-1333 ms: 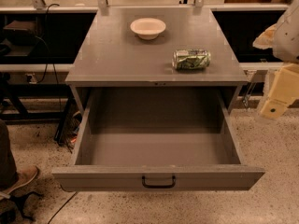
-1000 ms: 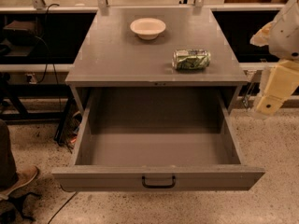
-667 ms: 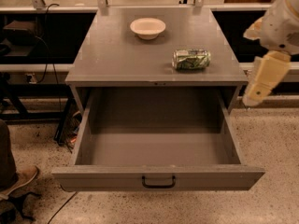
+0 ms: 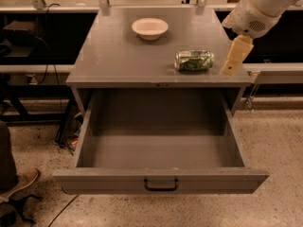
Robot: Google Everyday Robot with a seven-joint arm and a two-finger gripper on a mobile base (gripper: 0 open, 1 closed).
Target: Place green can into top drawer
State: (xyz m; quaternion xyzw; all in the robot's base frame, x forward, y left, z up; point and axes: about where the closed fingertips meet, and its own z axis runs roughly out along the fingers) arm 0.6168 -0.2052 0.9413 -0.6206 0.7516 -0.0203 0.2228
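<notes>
A green can [image 4: 194, 60] lay on its side on the grey cabinet top [image 4: 118, 56], near the front edge and towards 3 o'clock of that surface. Its markings were too blurred to read. Just beside it, at its 3 o'clock and apart from it, hung the gripper [image 4: 233, 63], a pale tan piece pointing down over the top's right front corner. It had hold of nothing, and how far it was open could not be told from this angle. The white arm [image 4: 260, 8] above it ran out of view at the upper right corner.

At the can's 6 o'clock, the top drawer [image 4: 161, 178] stood pulled fully out, a deep grey metal tray with a bare floor, its back part in shadow under the cabinet top. A small black handle [image 4: 161, 185] sat at the middle of its front panel.

At the can's 11 o'clock, well apart, a white round bowl [image 4: 149, 28] rested towards the back of the top.

At the scene's 8 o'clock, a brown shoe [image 4: 21, 181] and part of a leg were cut off by the left edge, on a speckled floor [image 4: 274, 141]. Dark shelving behind the cabinet was hard to make out.
</notes>
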